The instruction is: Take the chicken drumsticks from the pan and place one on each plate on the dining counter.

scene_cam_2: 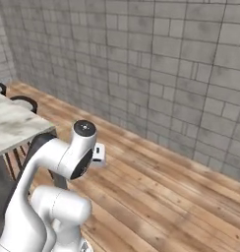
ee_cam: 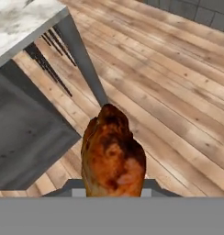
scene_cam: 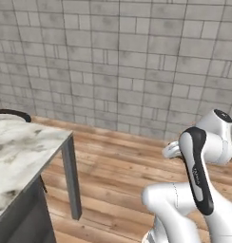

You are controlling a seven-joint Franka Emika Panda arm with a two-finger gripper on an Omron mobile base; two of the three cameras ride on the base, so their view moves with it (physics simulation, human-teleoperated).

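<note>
So I'm mid-carry right now: the gripper (ee_cam: 113,193) is clamped shut on a glossy orange-brown roasted chicken drumstick (ee_cam: 113,153), thin end up in the hand view, hanging over the wooden plank floor (ee_cam: 178,114) just off the corner of the white grey-veined marble worktop (ee_cam: 22,18). I can't see the fingertips themselves behind the meat, but the drumstick sits right where they close, so it's held.

My read on doing this bit well: no plates visible from here, so I'd keep the base rolling along the worktop until one comes into view before I swing the arm out. I'd keep the wrist level and the moves slow, since that skin looks slick and the piece tapers, which probably means it can slide out of a pinch if I jerk it. I'd also lift clear of the worktop edge before reaching over it.

Textures: the drumstick is lumpy, shiny, with darker charred patches. The worktop (scene_cam: 18,147) is smooth polished stone with a thin flat slab edge on a matte dark grey base (ee_cam: 26,137), with a slim grey leg (scene_cam: 72,175) at the corner. Behind it, a wall of rough grey stone blocks (scene_cam_2: 166,64).
</note>
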